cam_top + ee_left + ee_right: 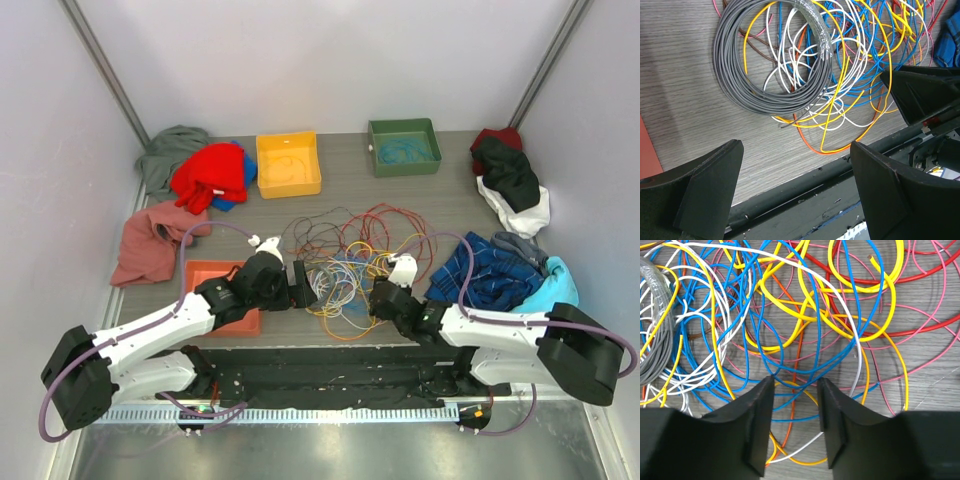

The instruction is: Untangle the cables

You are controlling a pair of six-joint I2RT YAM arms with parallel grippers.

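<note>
Robot lab: white-walled test table (345, 185)

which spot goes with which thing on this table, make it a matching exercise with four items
Things:
1 yellow bin
2 green bin
3 orange tray
4 blue plaid cloth

Places:
a partly under the left arm
b holds a blue cable
c right of the tangled cables
d beside the red garment

Pairs: 1-d, 2-b, 3-a, 4-c

The top view looks down from above the near edge over the grey wood-grain tabletop (420, 195). Close wrist views past the left hand (795, 170) and right hand (794, 390) share the tangled thin coloured cables (725, 75).
</note>
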